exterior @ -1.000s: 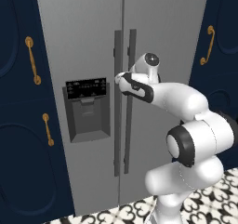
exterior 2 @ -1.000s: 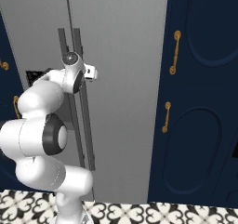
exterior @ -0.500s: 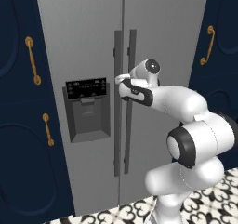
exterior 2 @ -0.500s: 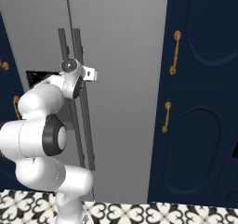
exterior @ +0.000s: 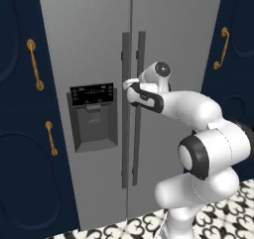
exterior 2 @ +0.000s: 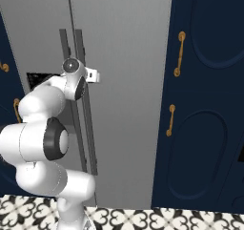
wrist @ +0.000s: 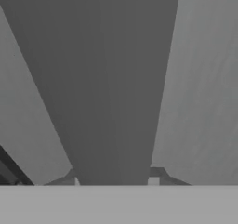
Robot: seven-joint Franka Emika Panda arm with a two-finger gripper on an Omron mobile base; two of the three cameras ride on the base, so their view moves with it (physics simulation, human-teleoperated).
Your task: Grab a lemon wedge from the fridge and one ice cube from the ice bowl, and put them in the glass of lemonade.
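Fingers: state cannot be told. In the hand view a dark grey handle (wrist: 116,88) runs up the middle, very close, with lighter steel door to either side; the tips themselves are not readable against it.

Gripper (exterior: 128,86) sits at the fridge's (exterior: 89,34) handles, at about the height of the dispenser panel's (exterior: 92,95) top edge. In the left base view the hand's end overlaps the left handle (exterior: 126,134), reaching across the right handle (exterior: 140,49). Touching or a hair off, cannot tell.

Right base view: gripper (exterior 2: 95,76) pokes out to the right of the wrist, across the right-hand handle bar (exterior 2: 88,129), with the fridge door (exterior 2: 128,57) behind.

Arm: forearm runs from the wrist down and right to a dark-capped elbow joint in the left base view, then curls down to the base over patterned black-and-white floor tile (exterior: 223,218).

Fridge: both doors shut, the two vertical handles side by side at the centre seam. Black dispenser panel with recess on the left door.

Surroundings: navy cupboards (exterior: 20,134) flank the fridge on both sides, with brass handles (exterior: 33,64).
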